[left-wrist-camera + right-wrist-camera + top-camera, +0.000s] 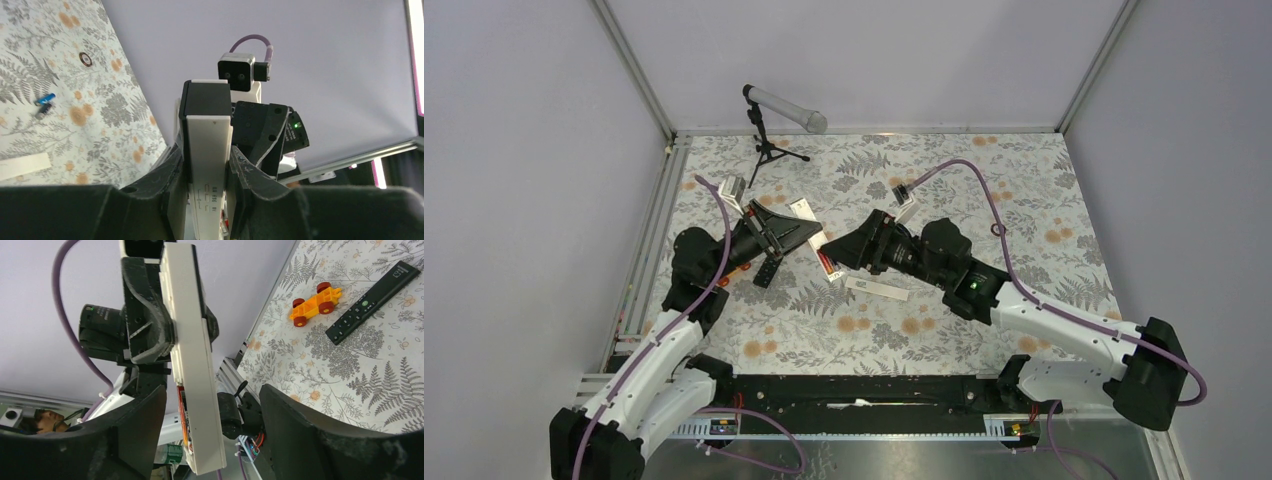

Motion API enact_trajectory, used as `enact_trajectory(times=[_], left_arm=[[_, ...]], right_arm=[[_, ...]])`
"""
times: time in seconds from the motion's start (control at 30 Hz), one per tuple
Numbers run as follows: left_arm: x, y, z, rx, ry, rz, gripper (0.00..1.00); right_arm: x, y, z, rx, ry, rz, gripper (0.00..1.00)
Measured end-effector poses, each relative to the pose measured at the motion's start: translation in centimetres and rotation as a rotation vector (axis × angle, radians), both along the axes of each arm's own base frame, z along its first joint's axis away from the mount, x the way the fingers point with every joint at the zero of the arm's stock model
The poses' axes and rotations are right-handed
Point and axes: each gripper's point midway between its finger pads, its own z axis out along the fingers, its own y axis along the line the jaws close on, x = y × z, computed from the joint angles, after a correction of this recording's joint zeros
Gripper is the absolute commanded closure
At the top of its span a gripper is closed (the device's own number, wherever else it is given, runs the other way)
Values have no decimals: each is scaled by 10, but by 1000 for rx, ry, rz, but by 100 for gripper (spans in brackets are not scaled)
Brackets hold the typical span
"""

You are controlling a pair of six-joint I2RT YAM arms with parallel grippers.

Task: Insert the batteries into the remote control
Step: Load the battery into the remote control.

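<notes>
My left gripper (807, 236) (207, 156) is shut on a white remote control (816, 243) (208, 150) and holds it off the table. In the right wrist view the remote (192, 350) stands upright with its back open, and a red battery (180, 412) (827, 263) lies in the compartment. My right gripper (840, 251) (212, 432) is open, one finger on each side of the remote's lower end with gaps on both sides. A blue battery (46, 98) lies on the mat beside a darker one (42, 111).
A white cover strip (876, 288) (24, 166) lies on the flowered mat. A black remote (767, 270) (372, 300) and an orange toy car (315, 299) sit near the left arm. A microphone on a tripod (774, 112) stands at the back left.
</notes>
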Motion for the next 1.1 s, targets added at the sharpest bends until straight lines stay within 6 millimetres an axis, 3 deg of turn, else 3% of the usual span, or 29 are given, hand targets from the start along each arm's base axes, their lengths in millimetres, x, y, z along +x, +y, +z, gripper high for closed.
enact_trajectory(times=[0.17, 0.47, 0.7, 0.9, 1.1], left_arm=[[-4, -1, -2, 77, -77, -6, 100], [-6, -3, -18, 145, -89, -29, 100], [-10, -4, -14, 155, -119, -49, 100], [-11, -5, -14, 154, -117, -64, 100], [-8, -5, -16, 150, -100, -63, 100]], right_arm=[[-6, -6, -2, -2, -42, 16, 17], [-19, -8, 4, -21, -177, 93, 35], [-20, -10, -14, -105, -199, 110, 52], [-19, -8, -20, -125, -205, 121, 73], [-18, -8, -18, -127, -212, 118, 81]])
